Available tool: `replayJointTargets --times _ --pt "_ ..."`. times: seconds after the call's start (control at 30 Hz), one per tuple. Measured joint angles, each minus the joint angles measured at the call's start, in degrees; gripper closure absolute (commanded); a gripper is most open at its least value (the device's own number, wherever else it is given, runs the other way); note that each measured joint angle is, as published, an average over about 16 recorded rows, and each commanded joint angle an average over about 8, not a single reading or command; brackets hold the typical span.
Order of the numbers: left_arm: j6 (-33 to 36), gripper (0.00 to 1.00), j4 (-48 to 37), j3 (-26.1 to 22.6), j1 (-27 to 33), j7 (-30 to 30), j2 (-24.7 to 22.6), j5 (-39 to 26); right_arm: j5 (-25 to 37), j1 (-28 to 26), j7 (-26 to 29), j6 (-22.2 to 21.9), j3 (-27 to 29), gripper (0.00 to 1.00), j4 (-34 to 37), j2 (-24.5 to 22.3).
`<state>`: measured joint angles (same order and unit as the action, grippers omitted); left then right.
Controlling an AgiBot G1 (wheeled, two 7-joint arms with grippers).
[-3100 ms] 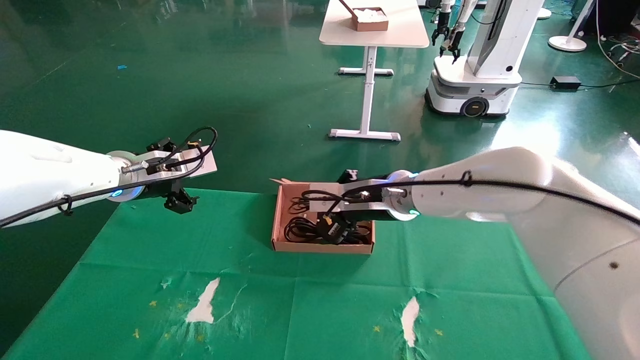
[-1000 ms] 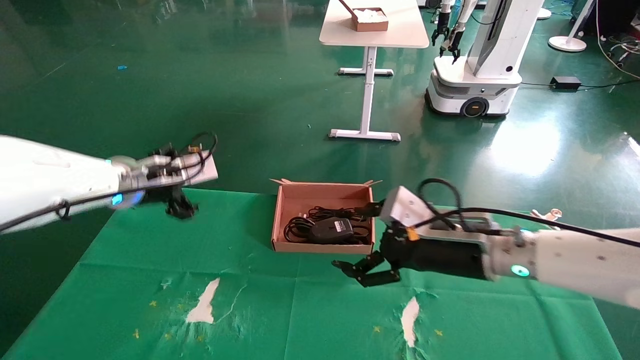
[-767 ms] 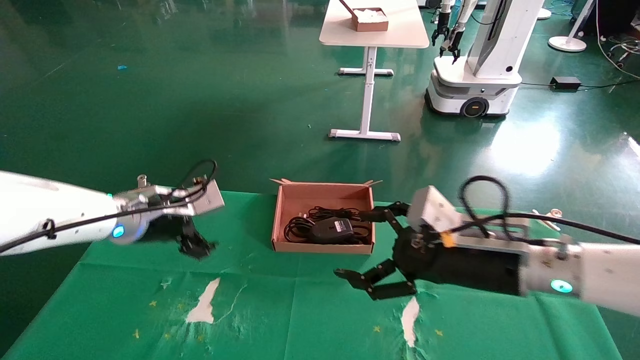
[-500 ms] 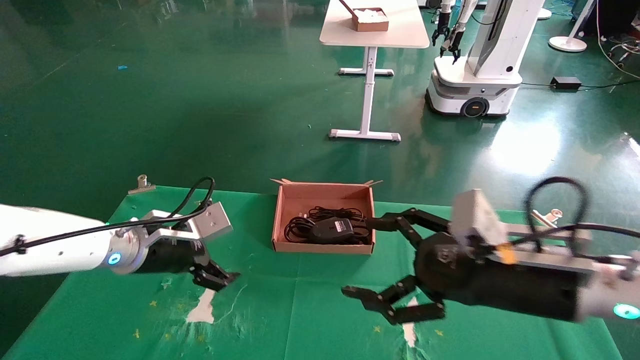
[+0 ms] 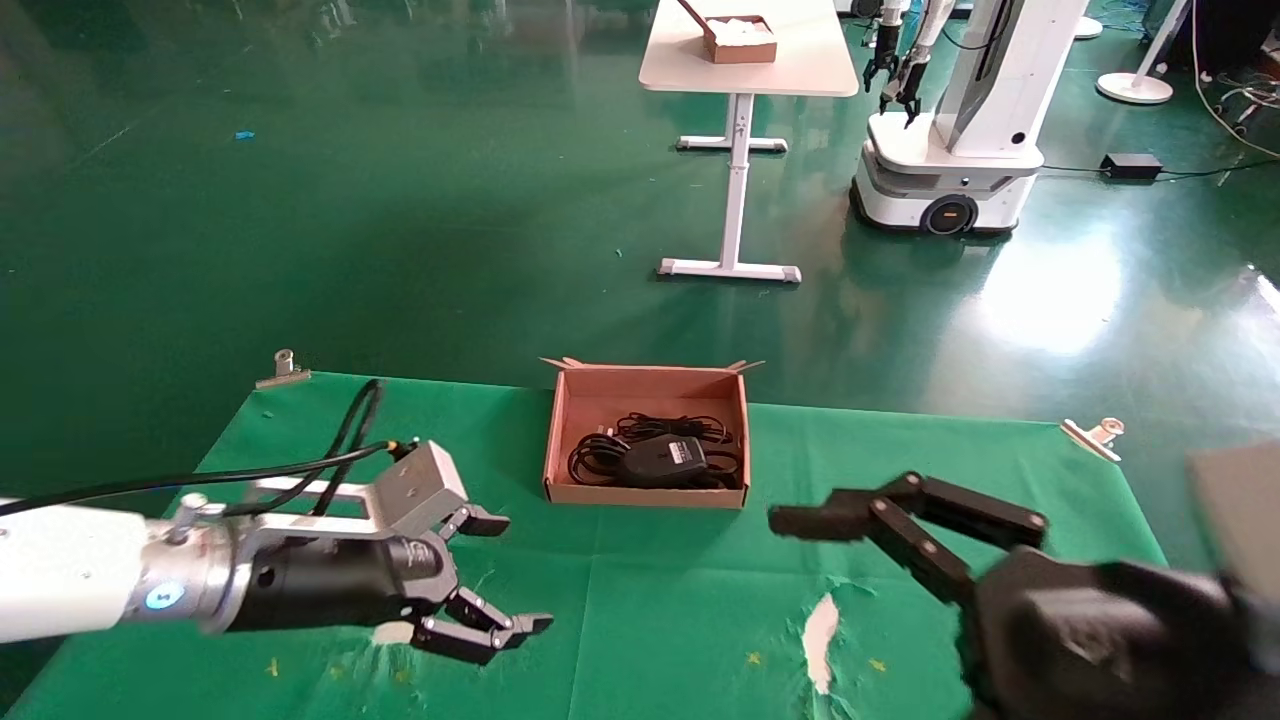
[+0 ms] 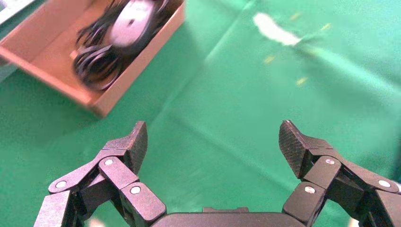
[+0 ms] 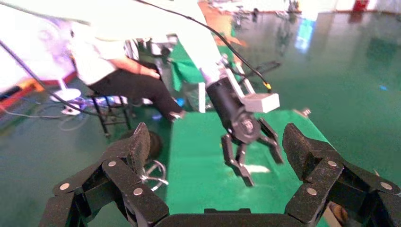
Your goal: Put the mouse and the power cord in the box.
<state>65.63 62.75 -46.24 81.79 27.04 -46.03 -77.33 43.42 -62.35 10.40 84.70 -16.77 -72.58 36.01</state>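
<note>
The brown cardboard box (image 5: 559, 432) stands at the far middle of the green cloth. Inside it the black mouse (image 5: 661, 460) with its pale label lies on the looped power cord (image 5: 592, 465). My left gripper (image 5: 508, 574) hovers open and empty over the near left of the cloth, well short of the box. The left wrist view shows the box (image 6: 41, 72), mouse (image 6: 129, 24) and power cord (image 6: 96, 65) beyond the left gripper (image 6: 214, 137). My right gripper (image 7: 216, 143) is open and empty at the near right; one of its fingers (image 5: 830, 519) shows in the head view.
The cloth has torn white patches (image 5: 819, 632) near the front. Metal clips (image 5: 284, 366) (image 5: 1094, 436) hold its far corners. Beyond, a white table (image 5: 790, 72) bears a small box, and another robot (image 5: 960, 130) stands. A seated person (image 7: 127, 80) shows in the right wrist view.
My right gripper has left the box and pulled back to the near right, leaving the mouse inside. My left arm has dropped and come toward the front, its gripper still open.
</note>
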Motion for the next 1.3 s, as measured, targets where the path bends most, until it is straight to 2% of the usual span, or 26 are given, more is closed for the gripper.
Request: replayJointTargets --times 0.83,1.03,1.3 --pt "18.2 0.0 9.8 27.5 -18.4 -14.7 10.0 32.3 -1.7 0.8 0.3 1.0 0.7 0.0 -1.0 -1.1" --pt "20.5 0.0 11.1 30.9 -20.7 -16.4 11.2 36.4 -1.7 0.8 0.3 1.0 0.7 0.0 -1.0 -1.1" --pt "21.2 0.0 11.4 32.0 -21.4 -16.8 11.6 37.6 -1.8 0.8 0.3 1.1 0.7 0.0 -1.0 -1.1"
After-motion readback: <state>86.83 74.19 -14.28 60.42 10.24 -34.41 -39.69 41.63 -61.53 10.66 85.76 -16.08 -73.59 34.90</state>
